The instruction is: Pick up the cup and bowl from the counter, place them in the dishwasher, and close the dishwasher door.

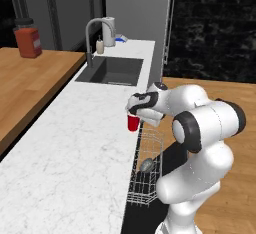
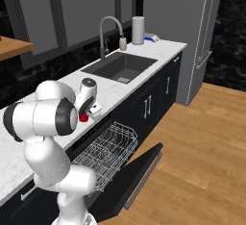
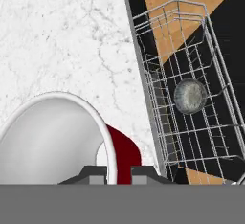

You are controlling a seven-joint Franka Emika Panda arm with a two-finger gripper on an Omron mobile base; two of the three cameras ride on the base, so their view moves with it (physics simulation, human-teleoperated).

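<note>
My gripper [image 1: 134,112] is shut on the rim of the red cup [image 1: 133,123], one finger inside its white wall and one outside, at the front edge of the white marble counter [image 1: 75,143]. The hand view has the cup [image 3: 125,153] pinched between my fingertips [image 3: 143,173], with the gripper [image 3: 117,173] over the counter [image 3: 62,36]. Whether the cup still touches the counter I cannot tell. The grey bowl [image 1: 146,165] lies in the dishwasher's pulled-out white wire rack [image 1: 150,138], right of and below the cup; it appears as bowl [image 3: 190,96] inside rack [image 3: 177,2]. The black dishwasher door [image 2: 144,171] hangs open under the rack [image 2: 108,147].
A dark sink [image 1: 111,71] with a curved faucet [image 1: 92,33] lies further along the counter, a white cylinder [image 1: 109,28] behind it. A red jar [image 1: 28,42] stands on the brown wooden surface to the left. A tall grey fridge [image 2: 192,31] and wooden floor [image 2: 202,161] lie to the right.
</note>
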